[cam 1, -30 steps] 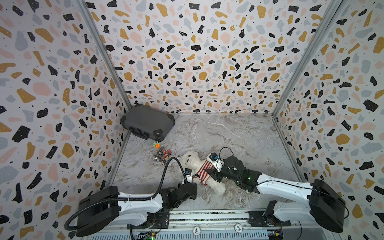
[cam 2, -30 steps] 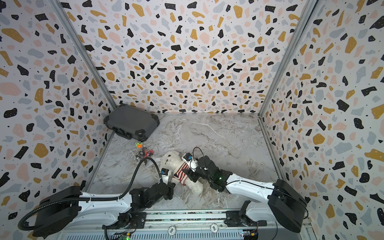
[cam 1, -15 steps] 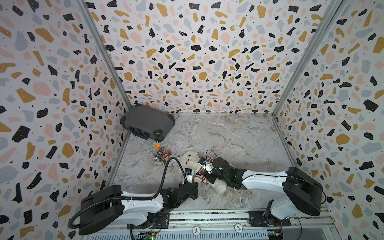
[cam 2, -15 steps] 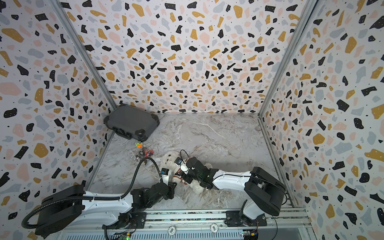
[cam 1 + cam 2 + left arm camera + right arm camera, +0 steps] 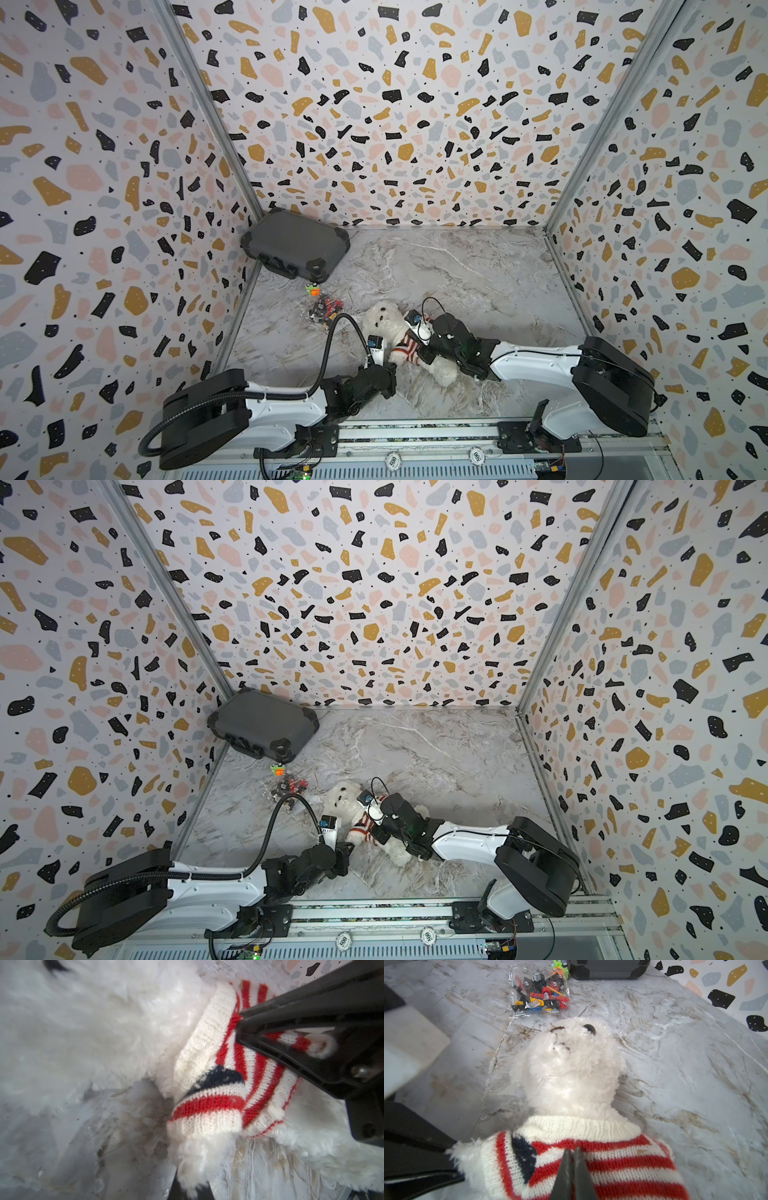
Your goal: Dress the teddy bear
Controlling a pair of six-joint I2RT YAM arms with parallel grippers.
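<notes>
— How does the teddy bear look?
— Fluffy white plush, shaggy. The sweater is matt ribbed knit.
— And your right hand?
— Mine is matt black plastic. The worktop looks smooth, marble-printed, faintly shiny; the bag is glossy, crinkled clear film.

The teddy bear in a striped sweater lies on the table, left gripper at its paw, right gripper on its chest.
</notes>
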